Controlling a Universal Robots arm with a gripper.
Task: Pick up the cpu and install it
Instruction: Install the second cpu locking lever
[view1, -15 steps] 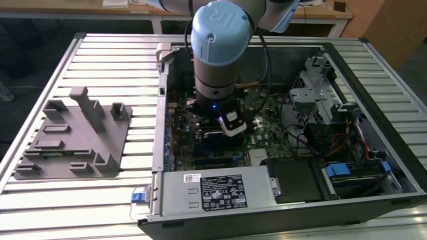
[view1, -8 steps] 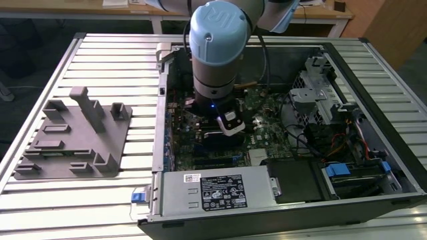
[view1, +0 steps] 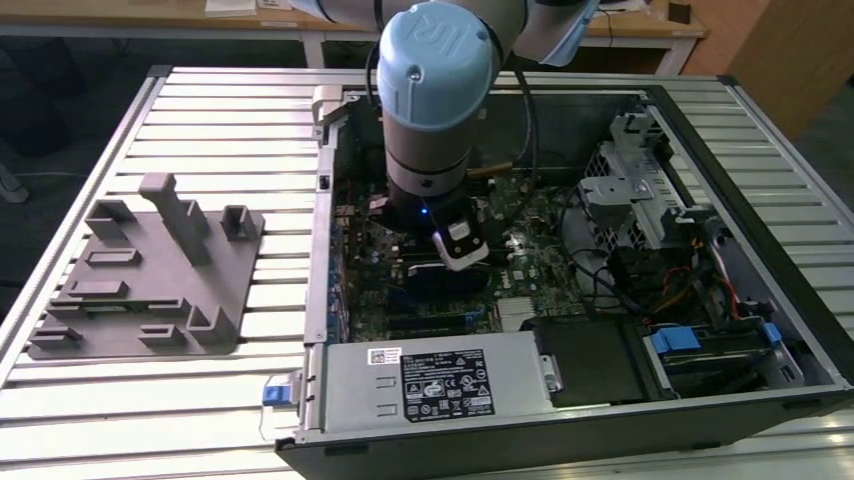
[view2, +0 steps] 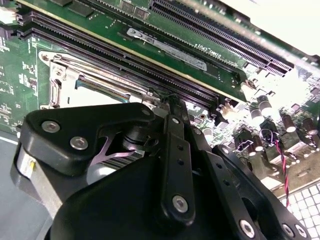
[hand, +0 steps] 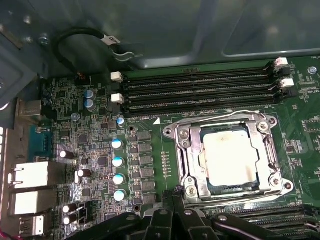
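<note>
My claw (view2: 167, 107) hangs low inside the open computer case (view1: 747, 160), and it is fully shut and holds nothing; just past it the cpu (hand: 227, 156) lies flat in its motherboard socket (hand: 187, 150), memory slots (hand: 200, 92) beyond it.

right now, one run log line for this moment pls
stage: cpu seated in motherboard socket | gripper: above socket inside open pc case | grasp: none, gripper shut | grey fixture tray: on table, outside case
</note>
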